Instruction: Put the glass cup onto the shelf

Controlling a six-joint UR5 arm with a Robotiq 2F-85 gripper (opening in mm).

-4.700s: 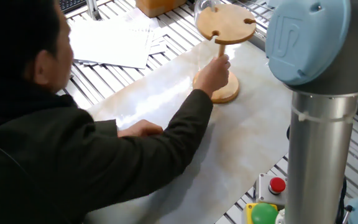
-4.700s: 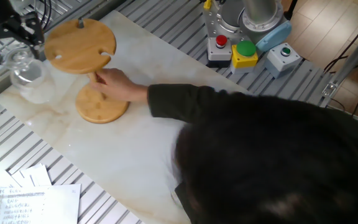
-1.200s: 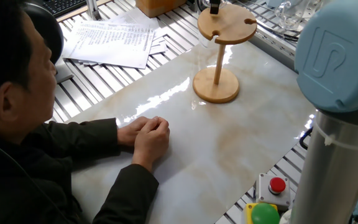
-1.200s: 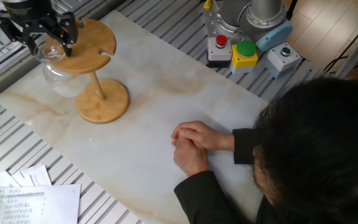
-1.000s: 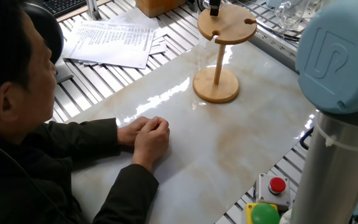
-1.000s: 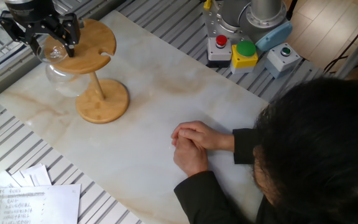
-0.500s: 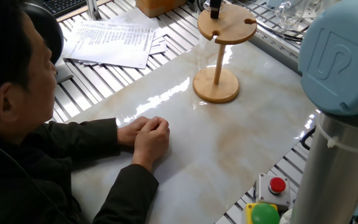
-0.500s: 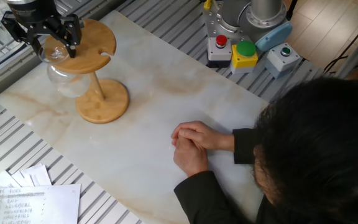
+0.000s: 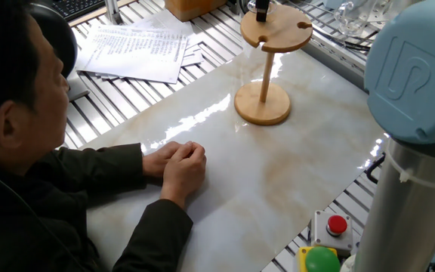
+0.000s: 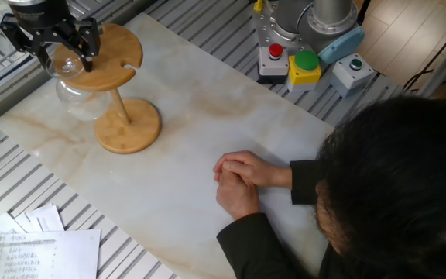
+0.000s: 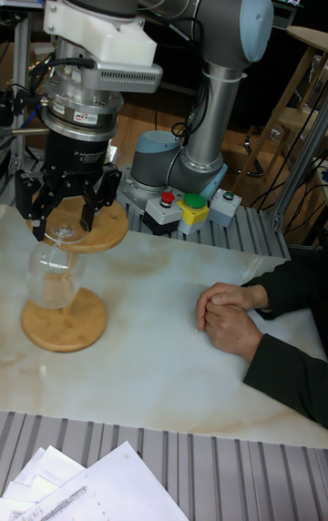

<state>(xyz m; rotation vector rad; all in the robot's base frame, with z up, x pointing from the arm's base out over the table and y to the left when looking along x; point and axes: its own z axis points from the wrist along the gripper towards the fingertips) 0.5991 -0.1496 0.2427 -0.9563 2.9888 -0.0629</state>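
At the shelf (image 11: 89,228) rim, my gripper (image 11: 66,211) was clamped on the inverted glass cup (image 11: 55,273) by its foot: thin, slippery, breakable, so light grip only.

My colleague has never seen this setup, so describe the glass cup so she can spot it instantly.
Find the marble table, then the wooden shelf at its far corner. The glass cup hangs upside down at the disc's edge under the black gripper; it is the only clear thing there.
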